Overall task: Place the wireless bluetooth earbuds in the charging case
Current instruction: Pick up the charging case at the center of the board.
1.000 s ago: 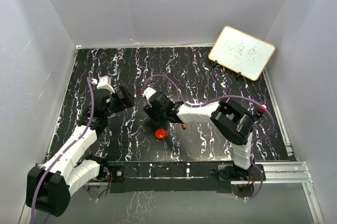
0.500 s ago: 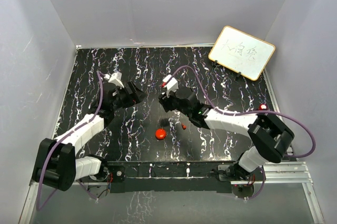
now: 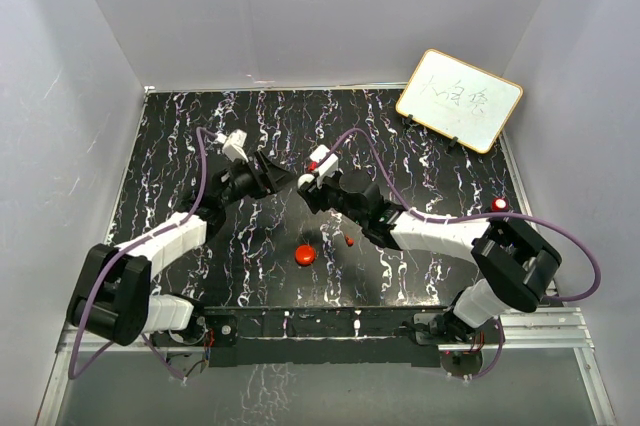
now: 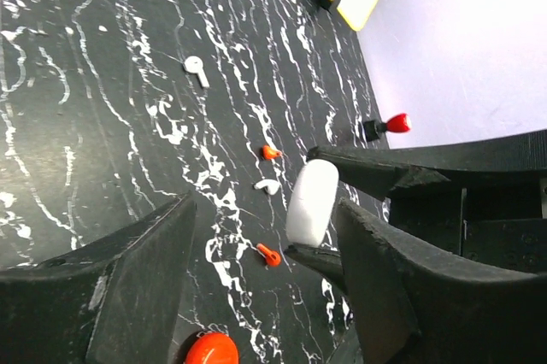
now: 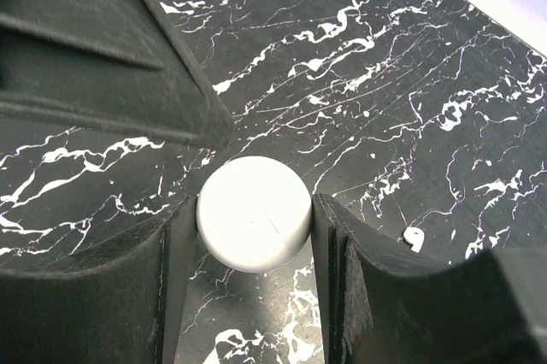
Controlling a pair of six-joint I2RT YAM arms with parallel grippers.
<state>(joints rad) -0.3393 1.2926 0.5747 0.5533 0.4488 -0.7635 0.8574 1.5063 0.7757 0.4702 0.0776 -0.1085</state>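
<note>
My right gripper [image 3: 306, 183] is shut on the white round charging case [image 5: 253, 213], holding it by its rim above the table; the case also shows in the left wrist view [image 4: 311, 204]. My left gripper [image 3: 278, 173] is open and empty, its jaws facing the case and close to it [image 4: 265, 210]. On the table lie two tiny red earbuds [image 4: 270, 152] [image 4: 268, 254], a whitish earbud [image 4: 267, 185] between them and another whitish one [image 4: 196, 69] farther off. One red earbud [image 3: 349, 241] shows in the top view.
A red round puck [image 3: 305, 254] lies on the black marbled table [image 3: 200, 126] near the front middle, also in the left wrist view [image 4: 209, 350]. A whiteboard [image 3: 459, 99] leans at the back right. White walls close in the table.
My right gripper has lifted from beside the red puck and moved back with the white case. My left gripper has swung right toward it, so the two now face each other closely.
</note>
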